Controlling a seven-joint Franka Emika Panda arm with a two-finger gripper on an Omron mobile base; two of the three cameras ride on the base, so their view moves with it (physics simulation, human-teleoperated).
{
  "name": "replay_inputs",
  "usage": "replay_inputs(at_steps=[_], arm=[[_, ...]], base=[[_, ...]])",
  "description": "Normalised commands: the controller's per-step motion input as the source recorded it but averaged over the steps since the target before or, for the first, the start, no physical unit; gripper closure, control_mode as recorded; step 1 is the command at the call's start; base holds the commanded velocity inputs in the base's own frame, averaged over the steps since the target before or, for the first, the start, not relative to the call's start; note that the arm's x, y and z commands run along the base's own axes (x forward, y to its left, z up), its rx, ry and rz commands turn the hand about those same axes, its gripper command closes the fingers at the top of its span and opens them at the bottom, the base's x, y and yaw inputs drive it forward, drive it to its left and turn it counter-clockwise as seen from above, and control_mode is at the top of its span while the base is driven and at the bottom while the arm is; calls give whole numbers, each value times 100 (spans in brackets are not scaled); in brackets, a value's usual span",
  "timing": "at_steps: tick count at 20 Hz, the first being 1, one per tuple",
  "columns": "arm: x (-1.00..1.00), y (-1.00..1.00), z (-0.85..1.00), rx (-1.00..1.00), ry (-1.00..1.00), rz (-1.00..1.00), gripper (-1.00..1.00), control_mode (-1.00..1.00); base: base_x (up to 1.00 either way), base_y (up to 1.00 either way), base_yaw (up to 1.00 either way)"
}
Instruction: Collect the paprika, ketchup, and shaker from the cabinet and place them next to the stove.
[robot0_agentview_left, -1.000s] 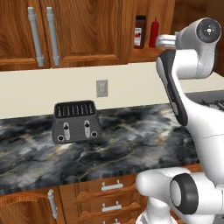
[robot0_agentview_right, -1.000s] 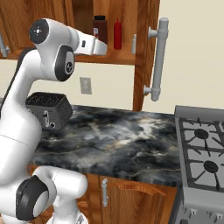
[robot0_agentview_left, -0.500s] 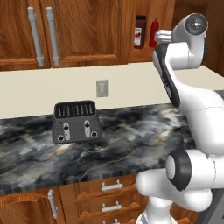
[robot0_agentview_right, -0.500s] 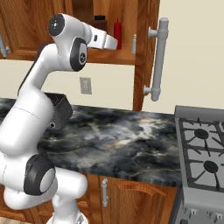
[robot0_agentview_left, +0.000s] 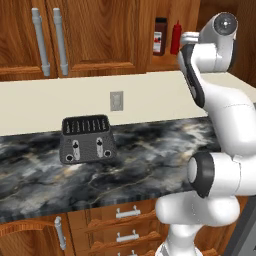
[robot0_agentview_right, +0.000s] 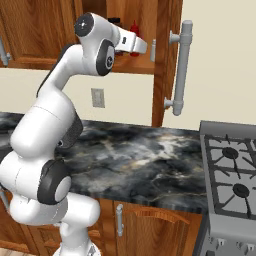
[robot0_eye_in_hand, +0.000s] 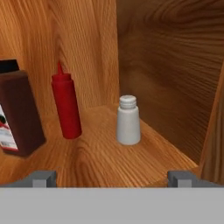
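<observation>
Inside the cabinet (robot0_eye_in_hand: 105, 159), an open wooden nook, stand three things. The paprika (robot0_eye_in_hand: 17, 113), a dark brown jar with a white-and-red label, is at the left. Beside it stands the slim red ketchup (robot0_eye_in_hand: 65, 107), and the small pale shaker (robot0_eye_in_hand: 128, 120) stands alone further right. My gripper (robot0_eye_in_hand: 111, 178) is open at the shelf's front edge, facing the shaker and apart from it, with nothing between its fingertips (robot0_eye_in_hand: 43, 178). In the right base view the gripper (robot0_agentview_right: 144, 48) reaches to the cabinet (robot0_agentview_right: 135, 66) just left of the shaker (robot0_agentview_right: 153, 50). The stove (robot0_agentview_right: 230, 170) lies at the lower right.
A black toaster (robot0_agentview_left: 86, 139) sits on the dark marble counter (robot0_agentview_left: 150, 165) under a wall outlet (robot0_agentview_left: 116, 100). Cabinet doors with grey bar handles (robot0_agentview_left: 47, 42) hang left of the nook. A tall grey handle (robot0_agentview_right: 182, 65) is on the panel to its right.
The arm has swung up and stretched forward, carrying the hand rightward to the cabinet's opening near the shaker. The gripper stays open. The bottles have not moved.
</observation>
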Motion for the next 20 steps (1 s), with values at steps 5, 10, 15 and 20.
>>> replay_inputs(at_steps=[5,10,15,20], arm=[[17,-21,0,0,0,1,-100,-100],[26,11,0,0,0,-6,-100,-100],[24,17,0,0,0,-17,-100,-100],[28,10,0,0,0,-17,-100,-100]], base=[[0,0,0],[0,0,0],[0,0,0],[0,0,0]])
